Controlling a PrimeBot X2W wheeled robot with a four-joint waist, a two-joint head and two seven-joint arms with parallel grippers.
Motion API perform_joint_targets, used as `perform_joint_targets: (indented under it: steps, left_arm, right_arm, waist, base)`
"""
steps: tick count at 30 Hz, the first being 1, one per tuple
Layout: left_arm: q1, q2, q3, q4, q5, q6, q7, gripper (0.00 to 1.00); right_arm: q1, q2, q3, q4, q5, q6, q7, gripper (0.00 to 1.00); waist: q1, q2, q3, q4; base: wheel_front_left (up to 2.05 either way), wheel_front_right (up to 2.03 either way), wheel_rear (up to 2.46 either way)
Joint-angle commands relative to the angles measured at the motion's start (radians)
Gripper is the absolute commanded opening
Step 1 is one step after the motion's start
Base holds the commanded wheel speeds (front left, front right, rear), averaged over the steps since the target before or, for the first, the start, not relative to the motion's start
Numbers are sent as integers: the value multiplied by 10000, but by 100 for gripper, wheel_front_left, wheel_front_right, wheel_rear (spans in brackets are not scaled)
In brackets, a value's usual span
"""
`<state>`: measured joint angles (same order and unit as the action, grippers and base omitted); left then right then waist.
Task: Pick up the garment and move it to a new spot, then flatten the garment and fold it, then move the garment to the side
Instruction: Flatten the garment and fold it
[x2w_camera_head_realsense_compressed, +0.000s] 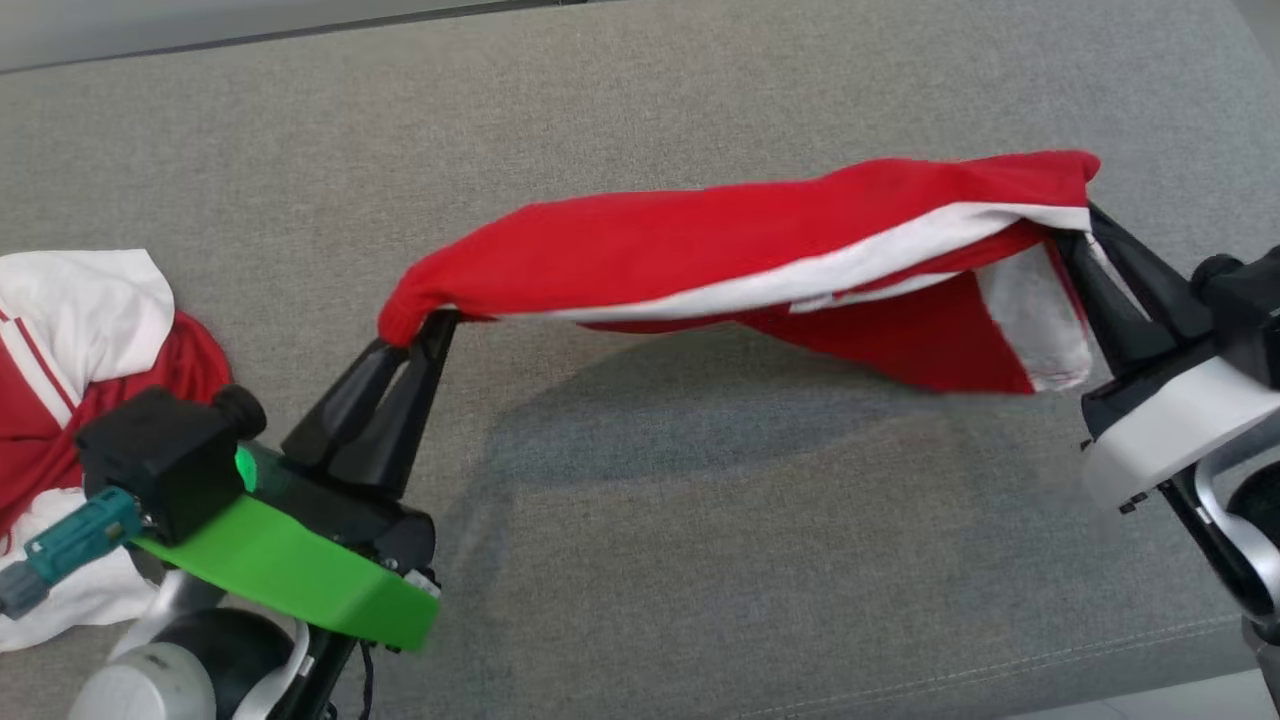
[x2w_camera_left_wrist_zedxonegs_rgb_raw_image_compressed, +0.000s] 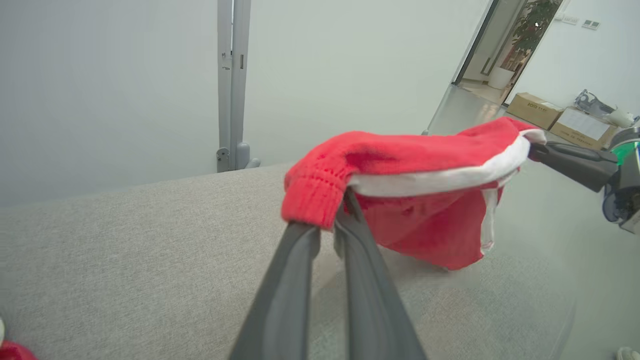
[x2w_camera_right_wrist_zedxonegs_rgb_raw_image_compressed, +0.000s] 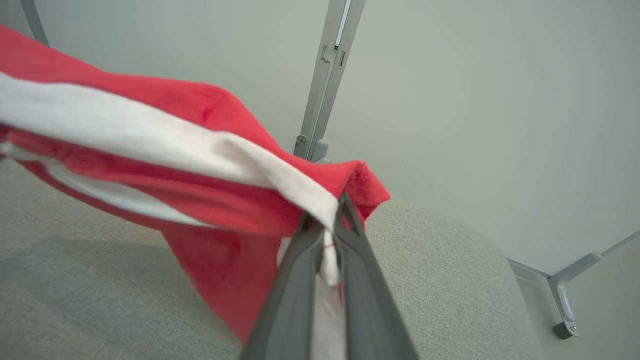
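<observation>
You have the red knitted garment with the white band (x2w_camera_head_realsense_compressed: 740, 240) lifted clear above the grey woven fabric cushion (x2w_camera_head_realsense_compressed: 700, 560). It is stretched out like a sagging line over the cushion's middle, and its shadow falls on the fabric underneath.

Your left gripper (x2w_camera_head_realsense_compressed: 420, 335) is clenched on the garment's ribbed red end, over the cushion's left-centre part. In the left wrist view its two dark fingers pinch that cuff-like hem between their tips. Your right gripper (x2w_camera_head_realsense_compressed: 1075, 235) is clamped on the other end, over the cushion's right part, with red cloth and the white band squeezed between its tips.

Between the two grips the top edge runs fairly taut. A loose red flap with a white edge hangs down toward the cushion near the right-hand grip. Its lowest corner hangs clear of the cushion.

A second red-and-white piece of clothing (x2w_camera_head_realsense_compressed: 60, 350) lies crumpled on the cushion's far left end. Beyond the cushion's rear edge a pale grey metal post (x2w_camera_left_wrist_zedxonegs_rgb_raw_image_compressed: 232, 85) stands against a plain wall.
</observation>
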<state>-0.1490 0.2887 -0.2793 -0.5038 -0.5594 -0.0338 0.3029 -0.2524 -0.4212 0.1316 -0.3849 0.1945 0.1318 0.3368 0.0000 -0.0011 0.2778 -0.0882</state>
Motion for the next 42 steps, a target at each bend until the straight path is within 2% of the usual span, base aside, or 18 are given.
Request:
perform_joint_targets:
  steps: [1, 5, 12, 19, 22, 24, 27, 28, 29, 32, 35, 37, 42]
  left_arm:
    - [-359, 174, 191, -192, 28, 110, 222, 0]
    - [-673, 278, 254, -250, 37, 186, 497, 0]
    - [-645, 238, 138, 361, 123, 188, 370, 0]
    - [-1143, 277, 351, 686, 55, 129, 228, 0]
    - [-2050, 450, 704, 1003, -56, 56, 360, 0]
    - [-3095, 628, 980, 1426, -92, -46, 473, 0]
    - [-5063, 828, 1223, 2393, -171, -255, 752, 0]
    - [-6409, 922, 1166, 3179, -197, -398, 953, 0]
    - [-7087, 920, 1133, 3579, -160, -449, 981, 0]
    - [-9018, 847, 997, 4913, -38, -601, 950, 0]
    - [-10673, 681, 873, 6246, 319, -686, 362, 0]
    - [-11524, 534, 764, 7114, 570, -740, -274, 0]
    - [-12513, 161, 278, 9068, 958, -880, -1859, 0]
  right_arm:
    - [-104, -134, -234, -328, 318, -22, 269, 0]
    - [133, -109, -417, -467, 630, -22, 507, 0]
    - [513, 204, -95, 290, 758, -22, 149, 0]
    - [-195, 230, -147, 622, 728, -22, -105, 0]
    - [-1317, 302, -35, 803, 925, -23, 173, 0]
    - [-2457, -60, 180, 1060, 874, -26, 560, 0]
    - [-4446, -371, 662, 1709, 1260, -31, 1224, 0]
    - [-5872, -484, 984, 2272, 1508, -31, 1585, 0]
    - [-6592, -597, 1175, 2533, 1432, -33, 1669, 0]
    - [-8549, -205, 1545, 3561, 1606, -30, 1702, 0]
    - [-10301, 161, 1656, 4730, 1146, -30, 1026, 0]
    - [-11161, 580, 1590, 5575, 682, -30, 99, 0]
    - [-12052, 1355, 1938, 7796, -551, -23, -2165, 0]
  waist:
    - [0, 11, 464, -192]
    - [0, 11, 922, -184]
    - [0, 11, 1587, -216]
    - [0, 11, 2140, -216]
    - [0, 11, 2663, -201]
    - [0, 11, 3029, -109]
    - [0, 11, 3561, 95]
    - [0, 11, 3875, 215]
    - [0, 11, 4013, 279]
    - [0, 11, 4348, 442]
    - [0, 11, 4532, 557]
    - [0, 11, 4523, 613]
    - [0, 11, 4522, 615]
  base:
    - [0, 0, 0]
    - [0, 0, 0]
    - [0, 0, 0]
    - [0, 0, 0]
    - [0, 0, 0]
    - [0, 0, 0]
    - [0, 0, 0]
    - [0, 0, 0]
    - [0, 0, 0]
    - [0, 0, 0]
    - [0, 0, 0]
    - [0, 0, 0]
    - [0, 0, 0]
